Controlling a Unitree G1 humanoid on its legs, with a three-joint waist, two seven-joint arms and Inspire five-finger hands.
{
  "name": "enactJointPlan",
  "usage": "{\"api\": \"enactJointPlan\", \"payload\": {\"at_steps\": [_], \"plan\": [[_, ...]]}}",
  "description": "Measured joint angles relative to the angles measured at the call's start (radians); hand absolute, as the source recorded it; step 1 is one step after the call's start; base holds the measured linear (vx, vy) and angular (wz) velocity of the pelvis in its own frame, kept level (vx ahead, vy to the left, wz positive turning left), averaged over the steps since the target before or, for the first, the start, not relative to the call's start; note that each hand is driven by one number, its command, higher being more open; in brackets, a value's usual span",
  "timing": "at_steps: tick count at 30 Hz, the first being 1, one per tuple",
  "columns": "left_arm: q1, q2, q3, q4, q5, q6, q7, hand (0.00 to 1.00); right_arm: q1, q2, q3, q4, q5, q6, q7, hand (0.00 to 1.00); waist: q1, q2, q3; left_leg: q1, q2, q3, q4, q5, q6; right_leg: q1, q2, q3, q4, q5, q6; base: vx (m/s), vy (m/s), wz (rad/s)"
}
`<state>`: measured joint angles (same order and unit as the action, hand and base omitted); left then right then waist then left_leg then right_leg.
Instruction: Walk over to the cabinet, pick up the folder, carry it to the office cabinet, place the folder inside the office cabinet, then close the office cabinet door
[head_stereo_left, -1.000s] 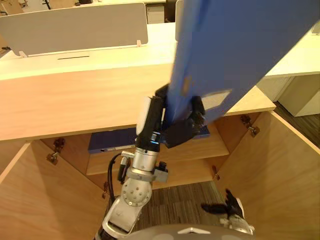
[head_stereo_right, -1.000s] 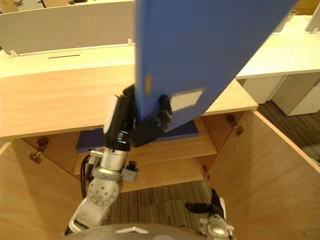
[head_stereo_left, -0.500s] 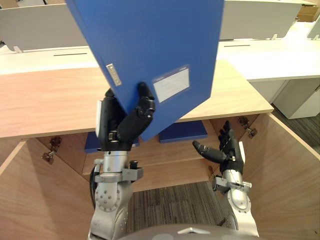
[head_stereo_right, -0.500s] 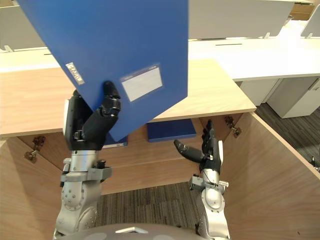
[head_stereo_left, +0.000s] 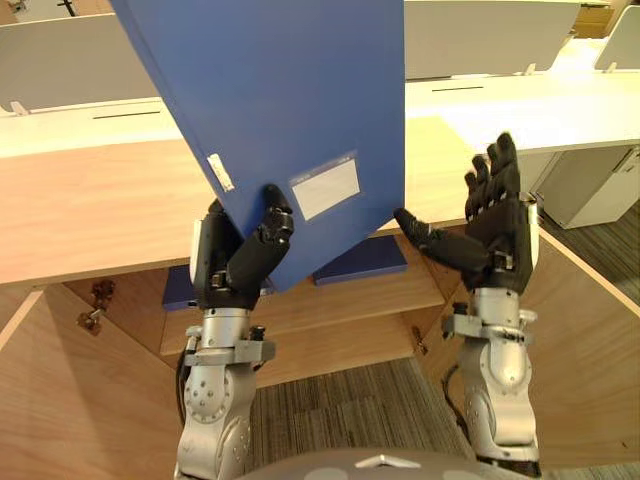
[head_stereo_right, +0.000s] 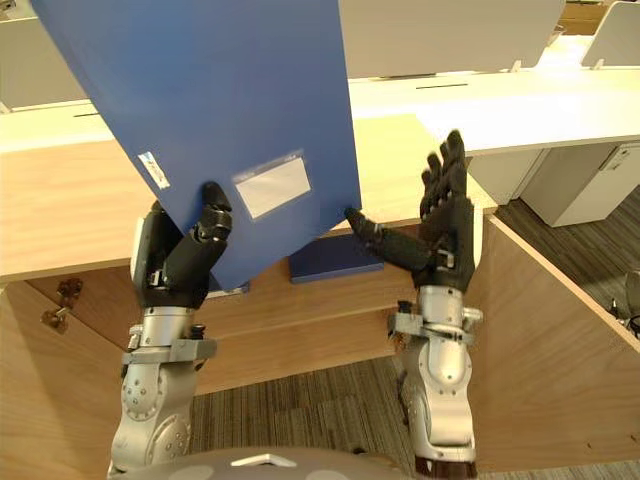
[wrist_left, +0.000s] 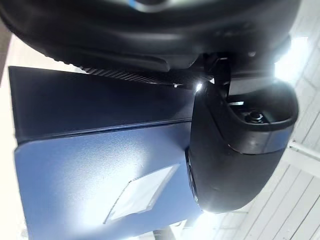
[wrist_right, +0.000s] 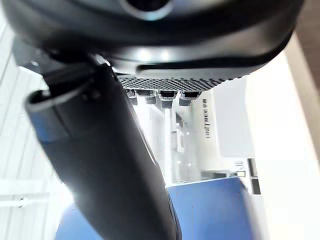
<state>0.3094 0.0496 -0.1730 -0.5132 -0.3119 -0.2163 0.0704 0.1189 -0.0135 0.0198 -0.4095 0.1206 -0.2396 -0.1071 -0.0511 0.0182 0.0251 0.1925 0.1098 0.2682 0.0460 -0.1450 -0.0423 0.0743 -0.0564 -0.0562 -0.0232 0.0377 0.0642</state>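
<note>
While my left hand (head_stereo_left: 235, 275) pinches the folder (head_stereo_left: 290, 100) low, it rises near-upright above.
My right hand (head_stereo_left: 495, 235), spread and empty, hovers just beside its lower edge.

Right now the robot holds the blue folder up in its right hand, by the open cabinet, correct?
No, the left hand holds the blue folder up by the open cabinet, as the left eye view shows; the right hand is open beside it.
</note>
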Motion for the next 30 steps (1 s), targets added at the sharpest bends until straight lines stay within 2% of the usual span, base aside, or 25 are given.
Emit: {"api": "enactJointPlan", "payload": {"at_steps": [7, 16, 23, 24, 30], "plan": [[-0.006, 0.002, -0.005, 0.010, -0.024, 0.000, -0.079, 0.00, -0.079, -0.068, 0.001, 0.007, 0.039, -0.002, 0.061, 1.00, 0.016, 0.003, 0.007, -0.002, -0.002, -0.001, 0.000, 0.000, 0.000, 0.000, -0.002, -0.001, -0.001, 0.001, 0.001, -0.01, 0.000, 0.00], [-0.049, 0.026, -0.008, 0.041, -0.050, 0.000, -0.132, 0.00, -0.187, -0.137, 0.003, 0.073, 0.085, -0.002, 0.149, 1.00, 0.021, 0.002, 0.008, -0.006, -0.005, -0.009, -0.001, 0.001, 0.001, 0.000, -0.008, -0.011, -0.002, 0.002, 0.002, -0.01, 0.000, 0.01], [-0.119, 0.076, 0.006, 0.089, -0.119, 0.000, -0.183, 0.00, -0.256, -0.225, 0.005, 0.217, 0.288, 0.026, 0.267, 1.00, 0.026, 0.001, 0.008, -0.006, -0.010, -0.012, -0.004, 0.002, 0.004, 0.001, -0.012, -0.015, -0.002, 0.004, 0.004, 0.00, 0.000, 0.00], [-0.128, 0.080, 0.006, 0.103, -0.120, 0.000, -0.190, 0.00, -0.268, -0.245, 0.006, 0.245, 0.324, 0.037, 0.294, 0.00, 0.026, 0.000, 0.008, -0.006, -0.010, -0.013, -0.005, 0.003, 0.004, 0.001, -0.013, -0.016, -0.002, 0.004, 0.004, 0.00, 0.000, 0.00], [-0.138, 0.104, 0.035, 0.126, -0.128, 0.003, -0.218, 0.00, -0.314, -0.317, 0.043, 0.345, 0.412, 0.070, 0.379, 0.00, 0.028, -0.003, 0.009, -0.008, -0.011, -0.016, -0.006, 0.003, 0.005, 0.001, -0.014, -0.018, -0.002, 0.004, 0.004, 0.00, 0.000, 0.01]]}}
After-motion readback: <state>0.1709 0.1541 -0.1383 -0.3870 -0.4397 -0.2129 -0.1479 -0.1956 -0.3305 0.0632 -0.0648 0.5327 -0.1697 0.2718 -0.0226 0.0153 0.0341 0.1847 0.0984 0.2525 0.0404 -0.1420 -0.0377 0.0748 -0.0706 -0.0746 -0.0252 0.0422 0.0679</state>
